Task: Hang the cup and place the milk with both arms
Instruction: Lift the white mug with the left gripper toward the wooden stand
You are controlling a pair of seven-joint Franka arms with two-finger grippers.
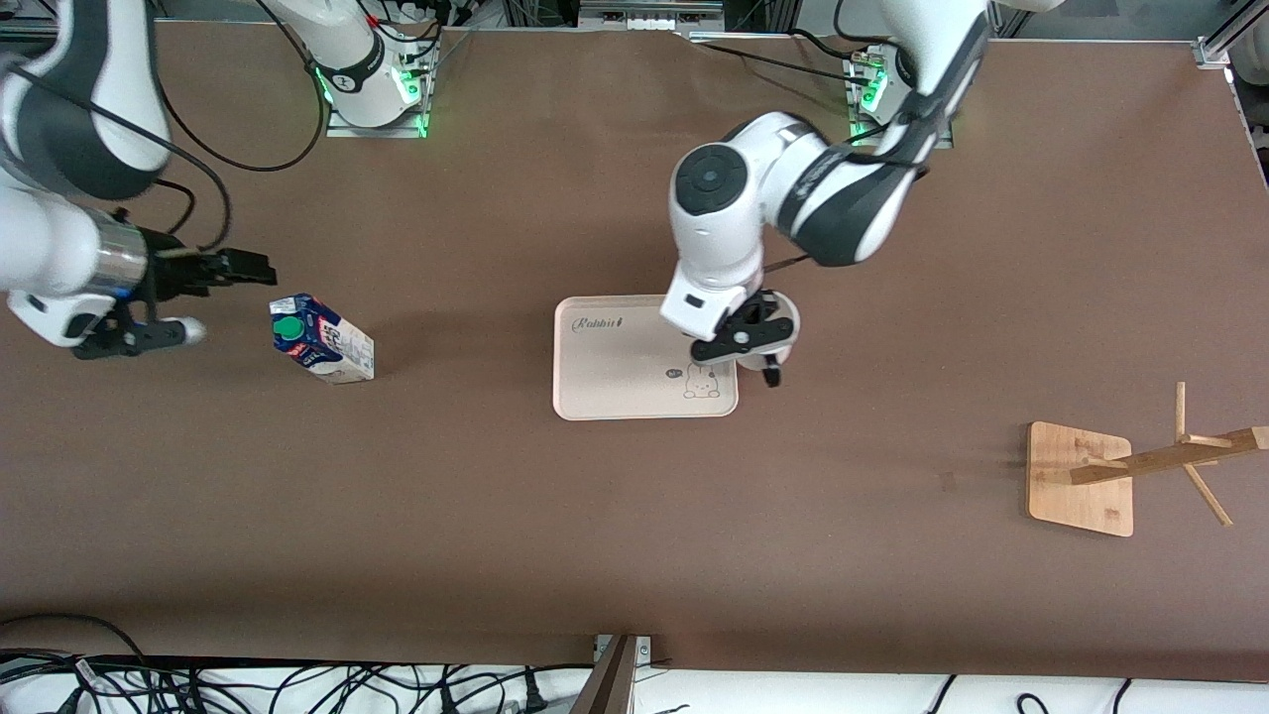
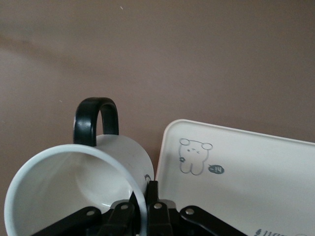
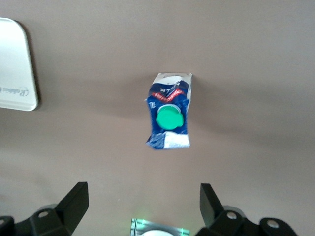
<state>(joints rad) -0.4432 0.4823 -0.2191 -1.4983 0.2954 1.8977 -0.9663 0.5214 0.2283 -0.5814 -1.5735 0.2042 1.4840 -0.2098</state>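
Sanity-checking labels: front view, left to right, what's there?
right gripper (open, over bare table) → milk → tray → left gripper shut on the cup, at the tray's edge → wooden rack.

The small gable-top milk carton (image 1: 323, 339) stands toward the right arm's end; the white ceramic cup (image 1: 780, 342) is held in the air at the rectangular tray's edge; the wooden rack (image 1: 1081, 478) stands toward the left arm's end.

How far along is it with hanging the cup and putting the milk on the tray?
Nothing is finished. In hand: the left gripper is shut on the rim of the cup, in the air at the tray's edge. The right gripper is open, short of the milk, which stands on the table, not on the tray. Left: hang the cup on the wooden rack, then grasp and place the milk.
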